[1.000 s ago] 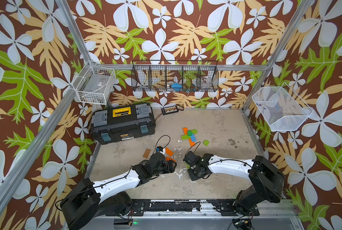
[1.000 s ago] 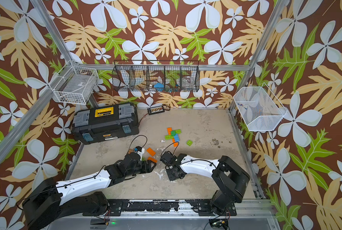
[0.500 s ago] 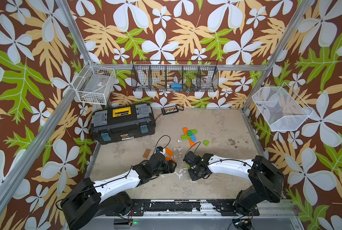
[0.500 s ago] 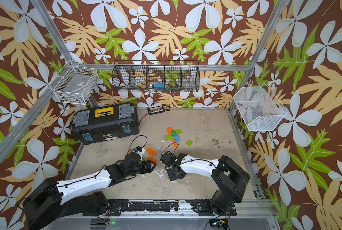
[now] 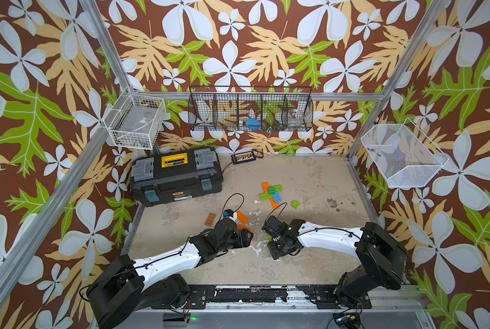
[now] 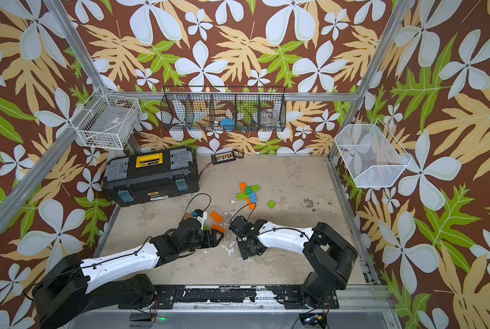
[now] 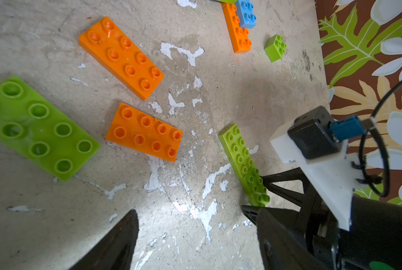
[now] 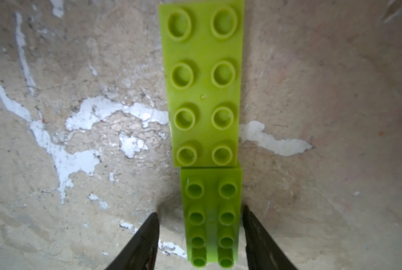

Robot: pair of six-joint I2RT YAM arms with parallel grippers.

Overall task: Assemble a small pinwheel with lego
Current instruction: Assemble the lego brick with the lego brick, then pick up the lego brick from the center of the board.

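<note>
Lying studs up on the table [image 5: 309, 176], two lime green 2x4 bricks touch end to end in one line. In the right wrist view their shared long axis runs straight out from the right gripper [image 8: 200, 210]. The near lime brick [image 8: 211, 217] sits between the fingers [image 8: 144, 243] and the far lime brick [image 8: 203, 84] lies beyond. The fingers are parted: bare table shows between one finger and the brick, the other is just beside its edge, and nothing is clamped.

The part-built pinwheel [image 5: 271, 193] sits just below centre in both top views. Its orange bar runs from upper left to lower right, crossed by lime bricks, with a green square and a blue brick on top. A small lime square [image 5: 295, 204] lies at its lower right. Two loose orange bricks [image 5: 242, 217] lie near centre, with a brown brick [image 5: 210, 219] to their left. The left wrist view adds a lime 2x4 plate [image 7: 31, 126] beside them.

A closed black toolbox [image 5: 177, 179] stands left of centre. The white wire basket [image 5: 135, 125] at upper left holds something clear. The black mesh rack [image 5: 251, 109] on the back wall has a blue object [image 5: 252, 123] in its middle compartment. The white mesh basket [image 5: 403, 156] at right holds a few small coloured bits.

The left arm [image 5: 167, 260] and the right arm [image 5: 326, 242] both reach low from the bottom edge toward centre. The left gripper [image 7: 188, 210] has its fingers spread wide over bare table, gripping nothing.
</note>
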